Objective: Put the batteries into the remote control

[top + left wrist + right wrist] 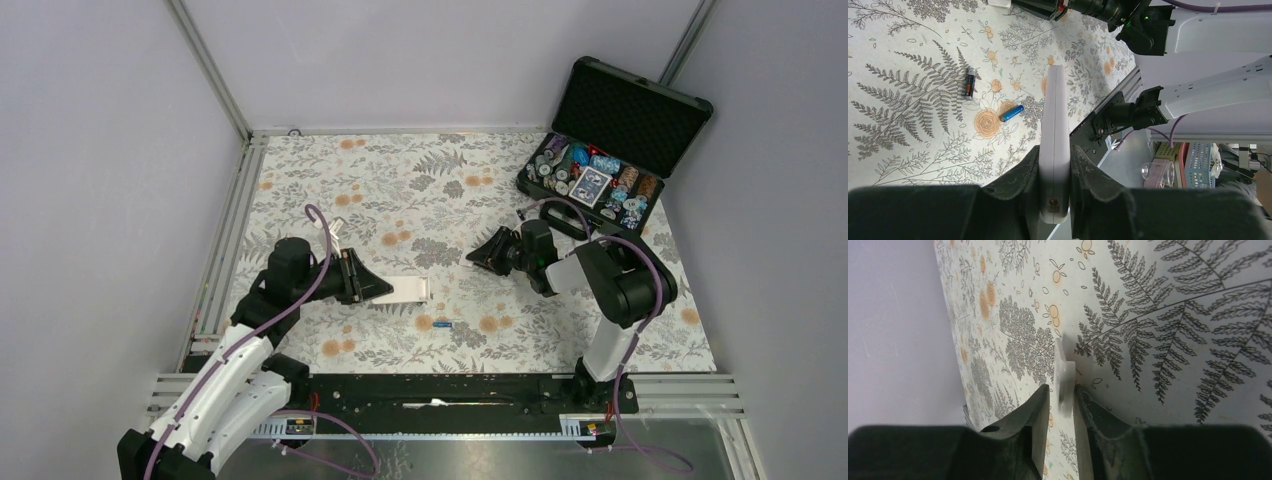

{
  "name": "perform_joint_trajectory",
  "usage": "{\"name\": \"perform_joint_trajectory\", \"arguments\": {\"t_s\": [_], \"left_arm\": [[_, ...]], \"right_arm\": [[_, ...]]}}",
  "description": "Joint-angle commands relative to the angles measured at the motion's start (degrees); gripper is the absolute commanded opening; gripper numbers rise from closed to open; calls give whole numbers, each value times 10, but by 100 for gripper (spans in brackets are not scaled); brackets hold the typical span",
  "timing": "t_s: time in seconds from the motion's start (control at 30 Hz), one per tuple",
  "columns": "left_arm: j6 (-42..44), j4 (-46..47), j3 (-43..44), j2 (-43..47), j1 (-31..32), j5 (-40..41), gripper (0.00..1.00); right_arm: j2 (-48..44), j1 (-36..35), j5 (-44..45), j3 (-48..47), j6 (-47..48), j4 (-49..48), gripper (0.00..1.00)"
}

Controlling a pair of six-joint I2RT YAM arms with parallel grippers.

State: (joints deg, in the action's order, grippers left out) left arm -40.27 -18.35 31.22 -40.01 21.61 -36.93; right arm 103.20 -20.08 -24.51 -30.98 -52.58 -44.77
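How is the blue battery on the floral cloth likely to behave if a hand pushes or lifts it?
The blue battery is a smooth cylinder lying on its side, so it will probably roll when nudged. It looks rigid, yet so slim that a pinch could easily slip.

The surface (480, 200) has a cream ground printed with grey ferns and orange roses. The remote control (408, 290) is plain white, and a small piece (1066, 365) in the right wrist view is white too. At the remote's 5 o'clock lies a bright blue battery (441, 325); the left wrist view also shows a black battery (969, 83) with an orange band. The left gripper (388, 290) and right gripper (474, 256) are matt black. At the surface's 2 o'clock, a black case (640, 105) holds poker chips (625, 180) in blue, white, red and brown.
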Motion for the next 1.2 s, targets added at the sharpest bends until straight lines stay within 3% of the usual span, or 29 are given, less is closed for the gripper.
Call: {"name": "perform_joint_trajectory", "arguments": {"t_s": [0.0,0.23,0.43,0.87,1.17], "left_arm": [[-11,35,-7,-1,-3,-18,0],[-39,38,-24,6,-3,-21,0],[-77,48,-52,14,-2,-16,0],[-197,64,-183,77,4,60,0],[-257,168,-257,51,20,71,0]], "right_arm": [[4,5,20,5,15,5,33],[-43,5,54,28,47,66,47],[-122,5,99,37,87,156,53],[-310,4,106,43,145,302,55],[-370,-34,75,43,158,344,53]]}}
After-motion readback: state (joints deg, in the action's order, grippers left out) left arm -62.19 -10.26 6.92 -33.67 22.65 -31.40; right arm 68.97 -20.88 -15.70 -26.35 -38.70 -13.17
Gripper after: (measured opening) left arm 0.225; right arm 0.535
